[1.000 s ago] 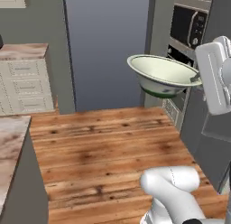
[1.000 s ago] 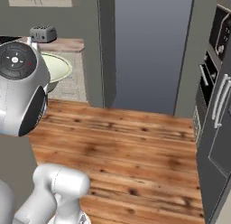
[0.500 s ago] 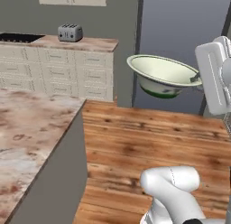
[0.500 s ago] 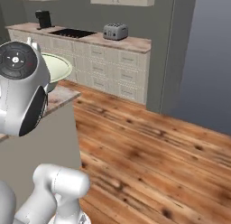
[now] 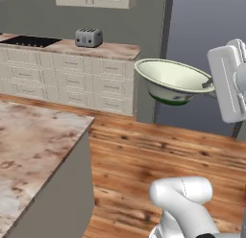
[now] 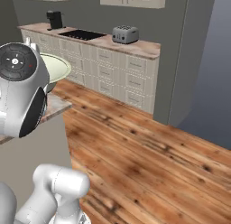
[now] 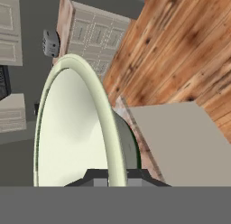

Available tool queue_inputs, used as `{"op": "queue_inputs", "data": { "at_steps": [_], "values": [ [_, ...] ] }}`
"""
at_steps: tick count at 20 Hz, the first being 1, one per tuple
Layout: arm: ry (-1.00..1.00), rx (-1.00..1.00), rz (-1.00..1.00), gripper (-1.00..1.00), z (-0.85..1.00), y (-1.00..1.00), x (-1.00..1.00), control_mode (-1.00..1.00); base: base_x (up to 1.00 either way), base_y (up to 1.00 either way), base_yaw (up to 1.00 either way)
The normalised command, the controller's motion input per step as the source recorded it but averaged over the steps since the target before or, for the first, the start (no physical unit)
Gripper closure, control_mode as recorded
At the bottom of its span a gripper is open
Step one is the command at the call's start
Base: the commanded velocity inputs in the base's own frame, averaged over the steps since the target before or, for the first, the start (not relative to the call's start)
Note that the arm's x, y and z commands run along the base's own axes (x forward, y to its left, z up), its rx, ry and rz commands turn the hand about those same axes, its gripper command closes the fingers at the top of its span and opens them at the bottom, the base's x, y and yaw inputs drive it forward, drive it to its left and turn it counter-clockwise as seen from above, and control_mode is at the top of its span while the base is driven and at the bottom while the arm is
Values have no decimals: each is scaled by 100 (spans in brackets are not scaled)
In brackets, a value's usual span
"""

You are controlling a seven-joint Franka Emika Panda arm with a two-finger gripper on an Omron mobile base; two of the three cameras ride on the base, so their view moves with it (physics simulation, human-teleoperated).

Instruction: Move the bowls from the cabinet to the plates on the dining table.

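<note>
Item: wide cream-white bowl (image 5: pixel 172 80) with dark green base, riding clear of every surface, the gripper (image 7: pixel 116 175) pinching its rim with jaws closed on the wall, presumably so it is travelling slightly tilted but secure toward the dining table (image 5: pixel 33 150). Setting: marbled pink-brown tabletop lying lower left; wooden floor (image 6: pixel 158 160); toaster (image 5: pixel 88 37) sitting on the far counter (image 6: pixel 140 46).

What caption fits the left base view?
End effector shut on the cream bowl, carrying it above wood floor beside the marbled dining table.
</note>
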Motion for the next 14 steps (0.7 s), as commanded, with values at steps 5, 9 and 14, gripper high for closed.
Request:
{"op": "queue_inputs", "data": {
  "at_steps": [5,9,14],
  "values": [
    [0,0,0,100,0,0,0,100,100,-42,19],
    [0,0,0,100,0,0,0,100,100,-52,24],
    [0,0,0,100,0,0,0,100,100,-68,32]
  ]
}}
